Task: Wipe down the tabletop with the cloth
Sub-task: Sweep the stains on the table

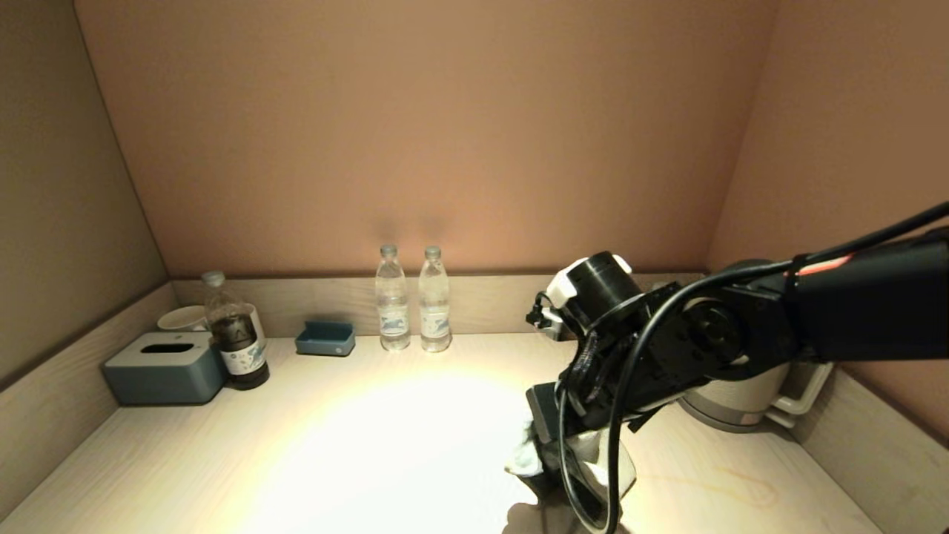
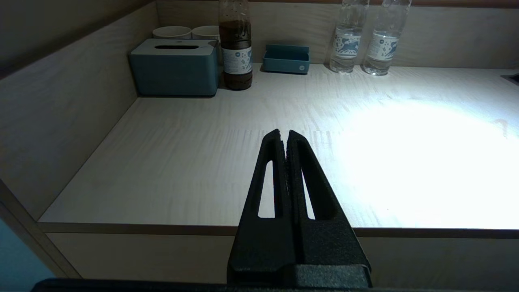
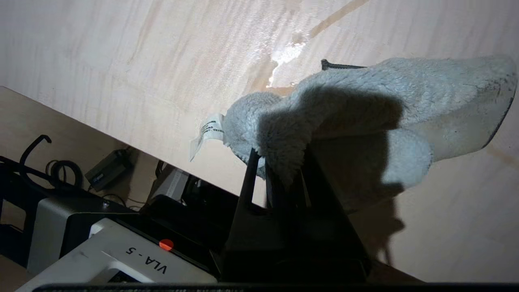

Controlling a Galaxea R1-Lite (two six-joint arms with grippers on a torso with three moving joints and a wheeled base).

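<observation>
My right gripper (image 1: 552, 475) is shut on a fluffy grey-white cloth (image 1: 525, 456) at the front edge of the light wooden tabletop (image 1: 371, 430), right of centre. In the right wrist view the cloth (image 3: 365, 105) bunches over the gripper (image 3: 279, 162), with its label sticking out. A wet smear (image 3: 284, 54) and a brown streak lie on the wood just beyond it. I cannot tell whether the cloth touches the table. My left gripper (image 2: 284, 134) is shut and empty, parked just off the table's front left edge, out of the head view.
Along the back stand a blue tissue box (image 1: 164, 367), a dark bottle (image 1: 236, 341), a cup (image 1: 182, 317), a small blue tray (image 1: 325, 338) and two water bottles (image 1: 393, 308). A kettle (image 1: 741, 400) stands behind the right arm. A faint brown ring (image 1: 712, 486) marks the wood.
</observation>
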